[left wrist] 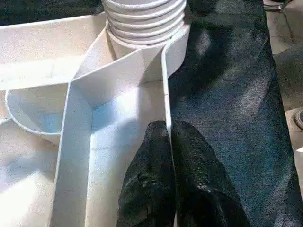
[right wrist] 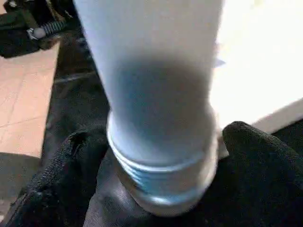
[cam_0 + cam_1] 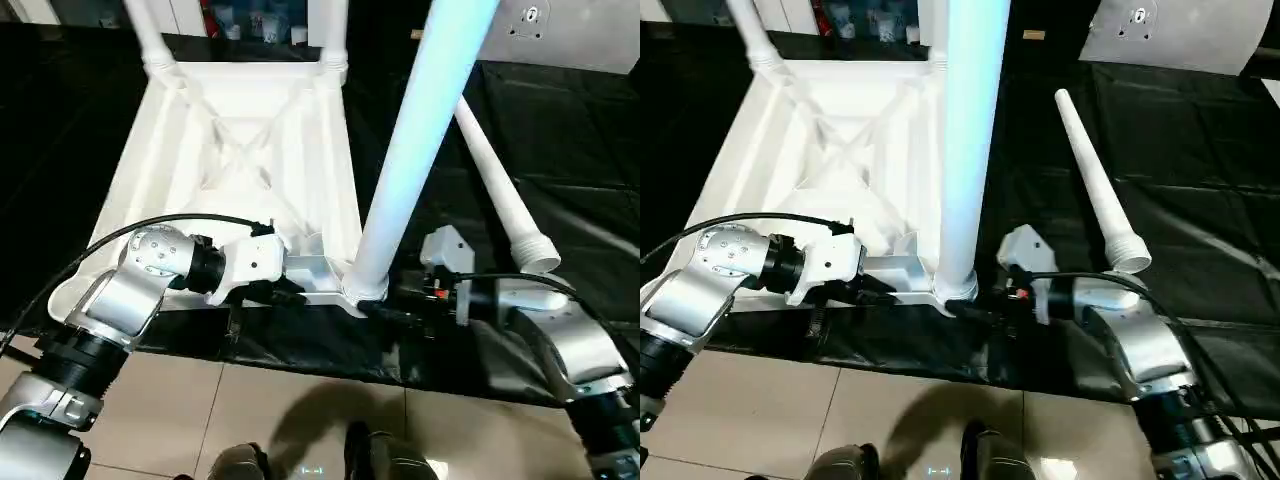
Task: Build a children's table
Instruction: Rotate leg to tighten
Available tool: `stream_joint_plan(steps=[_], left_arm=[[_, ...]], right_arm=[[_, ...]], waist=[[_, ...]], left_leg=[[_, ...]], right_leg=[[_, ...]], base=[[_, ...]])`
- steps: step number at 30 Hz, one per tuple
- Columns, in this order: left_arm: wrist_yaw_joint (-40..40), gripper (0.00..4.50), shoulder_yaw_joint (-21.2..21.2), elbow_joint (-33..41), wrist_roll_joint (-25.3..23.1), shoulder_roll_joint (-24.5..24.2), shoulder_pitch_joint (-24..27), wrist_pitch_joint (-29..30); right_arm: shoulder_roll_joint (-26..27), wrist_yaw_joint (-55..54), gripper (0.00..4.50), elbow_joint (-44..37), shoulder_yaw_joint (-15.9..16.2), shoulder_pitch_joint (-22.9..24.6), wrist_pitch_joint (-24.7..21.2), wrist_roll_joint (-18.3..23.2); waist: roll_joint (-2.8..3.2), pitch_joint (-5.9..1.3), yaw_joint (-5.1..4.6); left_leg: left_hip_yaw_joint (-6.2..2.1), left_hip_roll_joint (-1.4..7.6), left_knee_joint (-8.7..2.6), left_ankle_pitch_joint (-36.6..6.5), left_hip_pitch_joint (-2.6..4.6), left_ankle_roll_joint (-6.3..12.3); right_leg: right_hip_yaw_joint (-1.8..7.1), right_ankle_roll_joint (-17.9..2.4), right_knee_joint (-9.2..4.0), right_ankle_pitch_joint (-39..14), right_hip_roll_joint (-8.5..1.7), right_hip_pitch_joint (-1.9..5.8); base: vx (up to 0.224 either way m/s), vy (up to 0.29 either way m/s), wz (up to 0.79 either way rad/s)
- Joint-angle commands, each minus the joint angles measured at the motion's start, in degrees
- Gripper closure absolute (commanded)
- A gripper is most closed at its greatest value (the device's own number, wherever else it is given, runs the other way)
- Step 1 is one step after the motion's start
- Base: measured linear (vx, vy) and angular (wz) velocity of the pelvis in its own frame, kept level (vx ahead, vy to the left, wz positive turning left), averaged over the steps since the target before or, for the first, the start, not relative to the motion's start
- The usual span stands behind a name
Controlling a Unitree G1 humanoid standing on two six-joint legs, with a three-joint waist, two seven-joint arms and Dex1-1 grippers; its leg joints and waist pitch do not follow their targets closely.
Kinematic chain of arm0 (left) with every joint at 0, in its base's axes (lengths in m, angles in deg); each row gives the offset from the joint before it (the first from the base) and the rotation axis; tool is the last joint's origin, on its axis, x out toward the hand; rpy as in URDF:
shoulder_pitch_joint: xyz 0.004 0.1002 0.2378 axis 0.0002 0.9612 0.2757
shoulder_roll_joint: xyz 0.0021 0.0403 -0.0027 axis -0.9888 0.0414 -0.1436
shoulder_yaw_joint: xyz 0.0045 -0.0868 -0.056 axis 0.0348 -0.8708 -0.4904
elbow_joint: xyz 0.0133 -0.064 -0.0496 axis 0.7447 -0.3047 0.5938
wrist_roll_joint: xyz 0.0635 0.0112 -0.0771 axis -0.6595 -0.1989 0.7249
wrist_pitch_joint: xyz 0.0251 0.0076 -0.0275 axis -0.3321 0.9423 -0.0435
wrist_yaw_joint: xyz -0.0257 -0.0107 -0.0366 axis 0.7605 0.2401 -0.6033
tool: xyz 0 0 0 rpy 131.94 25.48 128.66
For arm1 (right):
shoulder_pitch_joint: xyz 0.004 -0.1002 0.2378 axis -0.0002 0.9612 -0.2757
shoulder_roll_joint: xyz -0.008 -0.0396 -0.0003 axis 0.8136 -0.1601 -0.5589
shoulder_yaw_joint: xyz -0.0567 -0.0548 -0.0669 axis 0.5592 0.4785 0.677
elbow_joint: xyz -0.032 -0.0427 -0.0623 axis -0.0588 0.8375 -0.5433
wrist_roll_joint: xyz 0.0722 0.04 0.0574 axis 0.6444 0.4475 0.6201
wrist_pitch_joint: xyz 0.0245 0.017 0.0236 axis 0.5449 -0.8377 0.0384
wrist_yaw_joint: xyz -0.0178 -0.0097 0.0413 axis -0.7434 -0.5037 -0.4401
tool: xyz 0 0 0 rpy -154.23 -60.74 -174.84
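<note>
A black padded work surface (image 3: 560, 140) spreads under everything, its cloth creased and faintly glossy on the right side; its near edge hangs over a floor of beige tiles (image 3: 180, 400) crossed by dark grout lines; a grey panel (image 3: 1185, 35) lies at the far right corner, bearing a small metal fitting (image 3: 1137, 17); along the far edge stand blurred items, among them something red (image 3: 206, 14), too small to tell.
</note>
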Motion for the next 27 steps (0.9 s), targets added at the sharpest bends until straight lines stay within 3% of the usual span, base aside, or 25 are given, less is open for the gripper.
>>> stream_joint_plan(steps=[1, 6, 15, 23, 27], left_arm=[[-2.7, 4.5, 3.8, -0.1, -0.9, 0.3, 1.2, -1.0], [-3.1, 4.5, 4.0, -0.5, -1.1, 0.4, 1.1, -1.6], [-3.2, 4.5, 4.1, -0.8, -1.4, 0.4, 1.2, -2.2], [-2.8, 4.5, 4.2, -1.5, -2.0, 0.5, 1.2, -2.5], [4.4, 4.5, 2.1, 0.6, -2.3, 3.2, 1.9, 4.8]], right_arm=[[0.1, 0.7, 0.28, 0.0, 0.3, -0.3, -0.1, 1.3], [0.8, 1.4, 0.84, 0.9, 0.3, -0.9, 0.0, 1.6], [0.9, 1.7, 1.59, 1.8, 0.2, -1.3, 0.3, 1.7], [1.4, 1.9, 1.72, 1.0, 0.9, -0.3, 0.2, 1.4], [5.0, -5.0, 1.72, 1.1, 0.9, 1.0, -1.9, 0.0]], waist=[[-0.29, -5.52, -0.3], [-0.39, -5.46, -0.29], [-0.29, -5.98, -0.15], [-0.13, -6.34, -0.1], [-0.02, -6.55, -0.17]], left_leg=[[-0.23, 2.99, -2.56, 5.0, -0.79, 11.54], [-0.2, 2.71, -2.59, 3.1, -0.93, 9.39], [-0.23, 2.64, -2.35, 4.4, -1.02, 9.47], [-0.23, 2.67, -2.2, 5.1, -1.05, 9.85], [-0.2, 2.8, -2.24, 5.0, -1.09, 9.31]], right_leg=[[3.96, -11.8, -2.7, -11.9, -5.07, 5.06], [3.96, -9.7, -3.1, -16.1, -4.95, 5.16], [3.91, -10.2, -2.71, -13.1, -4.89, 5.36], [3.82, -10.6, -2.53, -11.5, -4.84, 5.44], [3.81, -11.0, -2.42, -11.2, -4.87, 5.49]], base=[[0.0, 0.0, 0.0], [0.0, 0.0, 0.0], [0.0, 0.0, 0.0], [0.0, 0.0, 0.0], [0.0, 0.0, 0.0]])
